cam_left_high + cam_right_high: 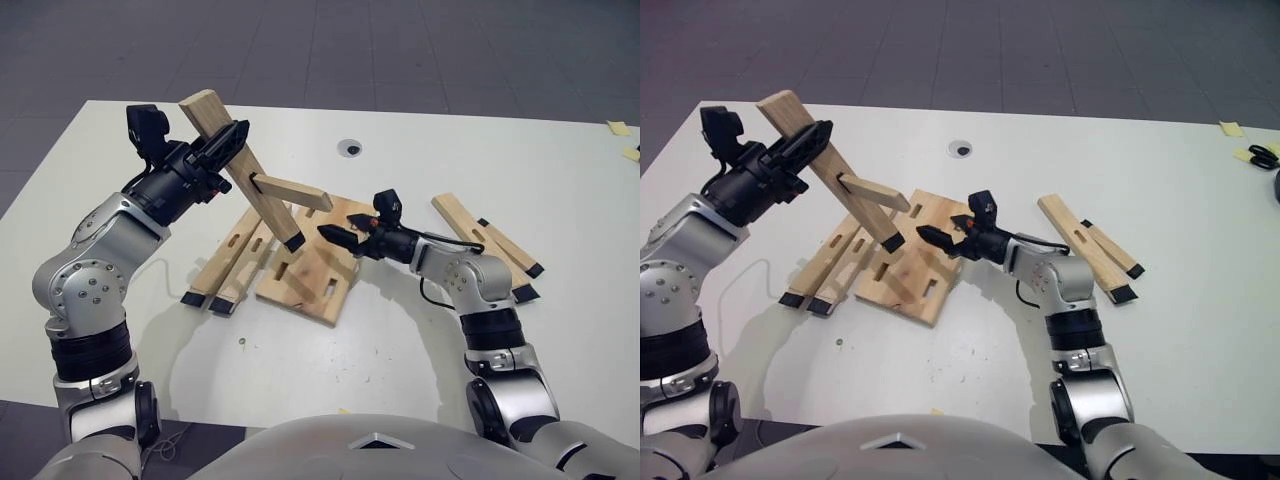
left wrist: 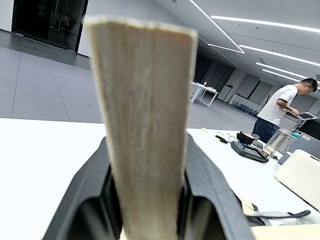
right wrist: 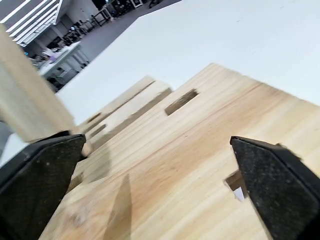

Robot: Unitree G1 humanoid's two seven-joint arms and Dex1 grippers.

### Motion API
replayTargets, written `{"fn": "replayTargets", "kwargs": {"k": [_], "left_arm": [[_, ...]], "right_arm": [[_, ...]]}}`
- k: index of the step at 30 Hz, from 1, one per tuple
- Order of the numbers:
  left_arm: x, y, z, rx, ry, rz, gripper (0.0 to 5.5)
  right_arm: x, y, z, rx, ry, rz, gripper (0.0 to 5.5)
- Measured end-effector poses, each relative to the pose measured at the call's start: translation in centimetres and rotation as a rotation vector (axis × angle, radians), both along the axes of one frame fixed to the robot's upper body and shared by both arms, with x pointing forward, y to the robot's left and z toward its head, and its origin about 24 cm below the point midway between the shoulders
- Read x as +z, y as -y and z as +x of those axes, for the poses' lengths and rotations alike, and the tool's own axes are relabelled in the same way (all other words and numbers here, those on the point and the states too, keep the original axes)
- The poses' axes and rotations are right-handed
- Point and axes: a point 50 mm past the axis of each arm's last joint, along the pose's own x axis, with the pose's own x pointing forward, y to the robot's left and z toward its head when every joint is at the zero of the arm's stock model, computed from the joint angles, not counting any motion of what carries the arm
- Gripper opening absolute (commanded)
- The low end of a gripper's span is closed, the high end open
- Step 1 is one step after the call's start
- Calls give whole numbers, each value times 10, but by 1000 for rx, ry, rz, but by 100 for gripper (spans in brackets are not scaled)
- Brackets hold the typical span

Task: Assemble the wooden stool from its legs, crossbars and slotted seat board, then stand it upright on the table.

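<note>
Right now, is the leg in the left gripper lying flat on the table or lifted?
Lifted and tilted: the left gripper holds the leg in the air, its black-capped end pointing down toward the seat board.

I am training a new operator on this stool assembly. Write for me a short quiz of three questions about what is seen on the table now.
1. True or false: the left claw grips a held leg, raised off the table, with a crossbar stuck into its side.
2. Choose one. The right claw is: A, shut on a crossbar; B, open above the seat board; C, shut on a screwdriver.
3. Fill in: on the robot's right side of the seat board, ___ loose legs lie flat on the table.

Key: 1 true; 2 B; 3 two.
</note>
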Motion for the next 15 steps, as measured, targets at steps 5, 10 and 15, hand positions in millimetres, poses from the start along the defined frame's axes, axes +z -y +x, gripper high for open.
{"fn": "replayTargets", "kwargs": {"k": [5, 10, 15], "left_arm": [[2, -1, 2, 24, 18, 26, 102], [1, -2, 3, 42, 24, 40, 102], [-3, 9, 2, 17, 23, 39, 102]], "right_arm": [[-3, 45, 17, -243, 65, -298, 540], [-5, 55, 8, -338, 99, -390, 540], [-5, 53, -27, -409, 118, -222, 540]]}}
